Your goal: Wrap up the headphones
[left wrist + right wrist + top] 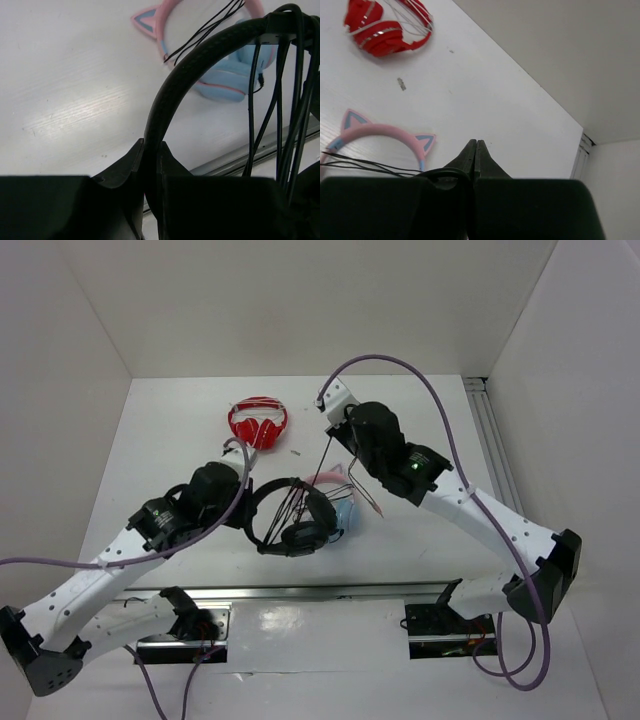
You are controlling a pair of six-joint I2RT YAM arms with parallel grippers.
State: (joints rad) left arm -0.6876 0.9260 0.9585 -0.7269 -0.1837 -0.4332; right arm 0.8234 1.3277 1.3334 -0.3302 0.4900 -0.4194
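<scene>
Black headphones (pixel 300 536) mid-table (pixel 180 440); headband clamped in left gripper (pixel 151 159). Right gripper (pixel 475 149) fingers together, apparently pinching thin cable (pixel 327 462) on far side. Step: winding cable, several strands already over band. Next: carry another loop round headband, clear of pink cat-ear set (pixel 346 512).

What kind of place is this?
Probably a robot lab cell: bare white table boxed in by white panels, metal rail at the near edge, black headphones held by the left end effector.
</scene>
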